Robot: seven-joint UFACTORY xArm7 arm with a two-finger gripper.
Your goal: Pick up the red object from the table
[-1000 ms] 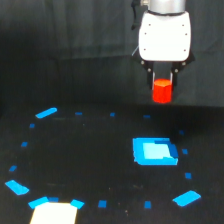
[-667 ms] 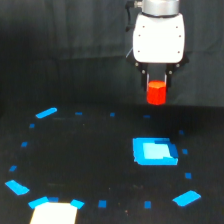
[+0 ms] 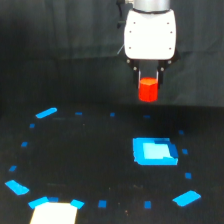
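Higher than a second ago, the gripper (image 3: pixel 149 85) carries the red object (image 3: pixel 148 90) clamped between its fingers, hanging straight below the wrist, well clear of the table (image 3: pixel 90 165) and blue square.

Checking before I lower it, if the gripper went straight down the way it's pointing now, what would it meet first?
Likely the black table, near or on the blue square. The gripper holds the red object, which would touch first. Depth is unclear from this single view.
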